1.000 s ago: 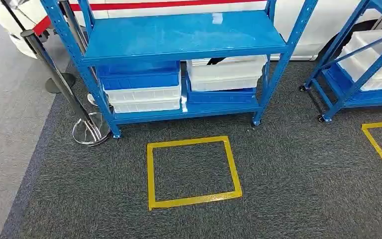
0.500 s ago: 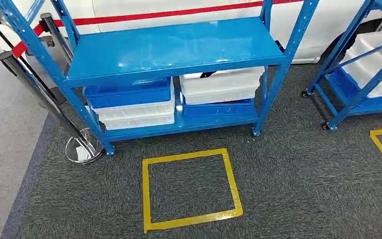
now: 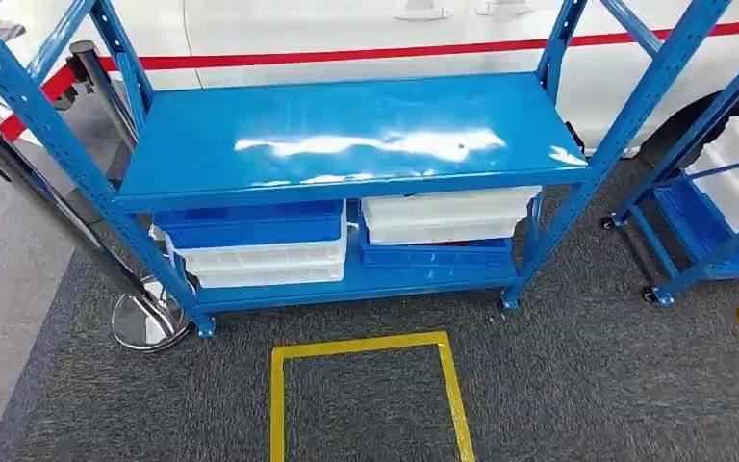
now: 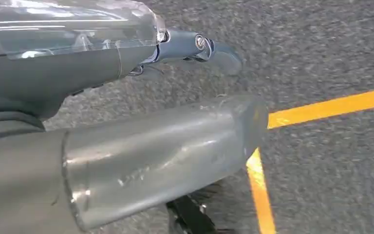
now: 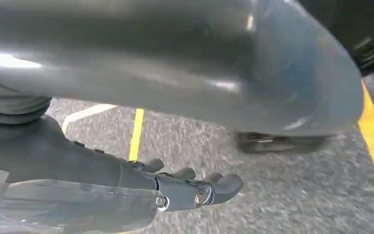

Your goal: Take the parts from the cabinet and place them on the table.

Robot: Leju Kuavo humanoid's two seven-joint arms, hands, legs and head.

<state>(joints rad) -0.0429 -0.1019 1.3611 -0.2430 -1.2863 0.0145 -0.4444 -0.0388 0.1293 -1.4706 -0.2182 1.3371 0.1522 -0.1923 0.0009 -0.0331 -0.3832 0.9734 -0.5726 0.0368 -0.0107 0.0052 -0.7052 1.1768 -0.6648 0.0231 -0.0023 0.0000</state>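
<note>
A blue metal rack (image 3: 346, 135) stands straight ahead, its middle shelf bare and shiny. On the bottom shelf a blue bin (image 3: 250, 223) sits on stacked white bins (image 3: 265, 262) at the left. At the right, white bins (image 3: 447, 214) sit on another blue bin (image 3: 433, 253); what is inside them is hidden. My left hand (image 4: 102, 68) hangs over the carpet, thumb and fingers (image 4: 202, 46) apart, holding nothing. My right hand (image 5: 126, 185) also hangs above the carpet, fingers (image 5: 214, 187) loosely extended and empty.
A yellow taped square (image 3: 366, 348) marks the grey carpet in front of the rack. A stanchion with a chrome base (image 3: 144, 322) leans at the rack's left corner. A second blue rack (image 3: 712, 192) with white bins stands at the right. A white vehicle (image 3: 346, 29) is behind.
The camera has moved toward the rack and tilted: the rack looks larger and lower in the picture, and the yellow square has slid to the bottom edge.
</note>
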